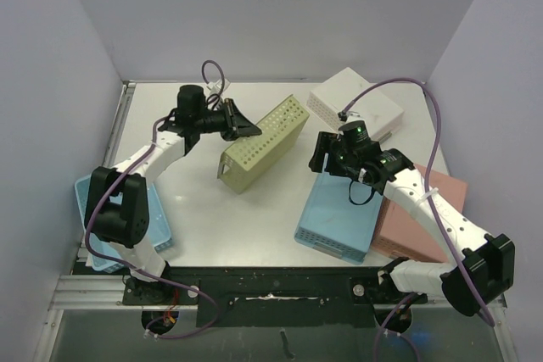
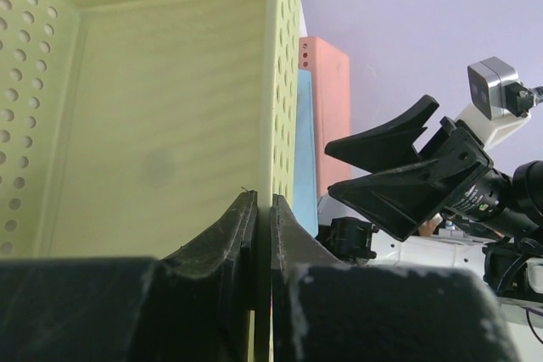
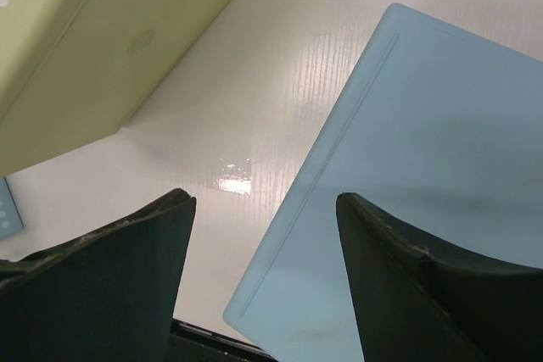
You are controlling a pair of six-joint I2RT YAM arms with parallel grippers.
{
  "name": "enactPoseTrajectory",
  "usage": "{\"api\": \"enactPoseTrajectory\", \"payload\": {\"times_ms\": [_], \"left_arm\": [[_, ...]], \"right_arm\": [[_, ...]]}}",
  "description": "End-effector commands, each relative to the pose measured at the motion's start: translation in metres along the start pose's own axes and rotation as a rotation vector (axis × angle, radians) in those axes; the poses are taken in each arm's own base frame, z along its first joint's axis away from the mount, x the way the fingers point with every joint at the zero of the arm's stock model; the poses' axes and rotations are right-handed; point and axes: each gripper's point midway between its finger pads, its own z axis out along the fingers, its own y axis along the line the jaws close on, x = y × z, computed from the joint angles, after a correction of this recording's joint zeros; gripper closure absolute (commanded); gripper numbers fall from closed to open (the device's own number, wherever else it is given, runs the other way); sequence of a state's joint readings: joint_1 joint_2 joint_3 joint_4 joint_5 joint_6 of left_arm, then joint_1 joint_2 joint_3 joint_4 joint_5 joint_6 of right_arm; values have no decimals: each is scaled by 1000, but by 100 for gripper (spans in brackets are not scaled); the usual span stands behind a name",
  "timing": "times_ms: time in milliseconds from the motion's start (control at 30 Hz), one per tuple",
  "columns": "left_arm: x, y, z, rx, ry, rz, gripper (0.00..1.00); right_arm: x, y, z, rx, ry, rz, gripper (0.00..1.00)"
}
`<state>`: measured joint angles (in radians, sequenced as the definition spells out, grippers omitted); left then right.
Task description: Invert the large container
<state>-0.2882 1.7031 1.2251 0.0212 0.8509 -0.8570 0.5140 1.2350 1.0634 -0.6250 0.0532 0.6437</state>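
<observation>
The large container [image 1: 263, 143] is a yellow-green perforated bin, tipped up on one long edge at the table's middle, its open side facing left. My left gripper [image 1: 248, 129] is shut on its rim wall. In the left wrist view the jaws [image 2: 263, 201] pinch that thin wall, with the bin's inside [image 2: 161, 125] to the left. My right gripper [image 1: 321, 158] hangs open just right of the bin. In the right wrist view nothing sits between its fingers [image 3: 265, 201], and the bin's underside [image 3: 85, 57] shows at top left.
A light blue bin [image 1: 339, 214] lies bottom-up under the right gripper, with its flat base [image 3: 424, 167] in the right wrist view. A pink bin [image 1: 424, 218] lies beside it, a white one [image 1: 356, 103] at the back right, and another blue one [image 1: 157, 226] at the left edge.
</observation>
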Motion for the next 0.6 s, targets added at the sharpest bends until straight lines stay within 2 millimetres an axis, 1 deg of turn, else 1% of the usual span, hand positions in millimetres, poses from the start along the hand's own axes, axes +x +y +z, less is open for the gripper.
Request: {"api": "enactPoseTrajectory", "payload": {"times_ms": [0,333,567], "left_arm": [[-19,3,-9,-25,-42,30,99],[-32,10,-19,-29,-80,6,97],[-37,23,-32,-67,-95,-3,93]], "right_arm": [[-23,7,-12,-20,-96,-1,31],[-23,7,-10,-18,-96,-9,31],[-23,4,-10,-7,-97,-12,31]]}}
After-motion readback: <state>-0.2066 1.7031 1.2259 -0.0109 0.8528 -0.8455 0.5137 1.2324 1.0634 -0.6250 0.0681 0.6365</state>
